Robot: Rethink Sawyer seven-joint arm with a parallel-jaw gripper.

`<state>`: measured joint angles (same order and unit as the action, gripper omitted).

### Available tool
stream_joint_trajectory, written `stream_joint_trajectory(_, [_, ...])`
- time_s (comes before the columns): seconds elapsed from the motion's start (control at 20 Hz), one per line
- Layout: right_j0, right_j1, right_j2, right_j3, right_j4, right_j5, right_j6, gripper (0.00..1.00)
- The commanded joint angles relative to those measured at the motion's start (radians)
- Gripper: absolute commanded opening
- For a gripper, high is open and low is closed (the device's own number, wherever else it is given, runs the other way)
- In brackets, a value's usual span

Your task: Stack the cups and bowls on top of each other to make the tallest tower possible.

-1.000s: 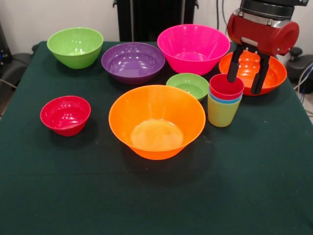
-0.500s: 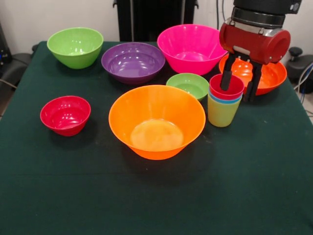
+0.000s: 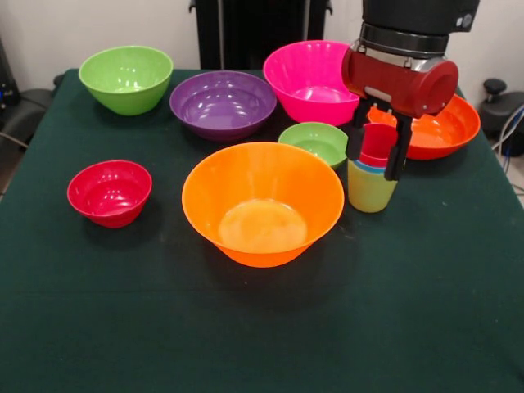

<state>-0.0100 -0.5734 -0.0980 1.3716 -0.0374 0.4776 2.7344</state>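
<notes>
Three cups stand nested right of centre: the yellow-green cup [image 3: 370, 191] lowest, the blue cup [image 3: 366, 167] showing only its rim, the red cup [image 3: 378, 144] on top. My gripper [image 3: 374, 166] is open, with its fingers above the red cup. I cannot tell whether the fingers touch it. The bowls stand singly on the table: big orange [image 3: 262, 201], small green [image 3: 315, 142], pink [image 3: 318, 82], purple [image 3: 223, 104], lime green [image 3: 126, 78], small red [image 3: 109, 192] and red-orange [image 3: 442, 131], partly behind my gripper.
The dark green table [image 3: 262, 336] has open cloth along its near side. The robot's black pedestal [image 3: 254, 29] stands behind the far edge. The big orange bowl sits close to the left of the cup stack.
My gripper has moved left and down, from above the red-orange bowl to a place above the red cup. Its fingers kept the same spread. The cups and bowls have not moved.
</notes>
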Motion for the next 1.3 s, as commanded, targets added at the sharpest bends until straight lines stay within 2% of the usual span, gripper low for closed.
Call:
stream_joint_trajectory(0.05, [-0.022, 0.024, 0.147, -0.007, -0.091, 0.085, -0.212, 1.0])
stream_joint_trajectory(0.65, [-0.071, 0.09, 0.213, -0.052, -0.15, 0.08, -0.237, 1.0])
stream_joint_trajectory(1.3, [-0.138, 0.099, 0.28, -0.052, -0.205, 0.101, -0.274, 1.0])
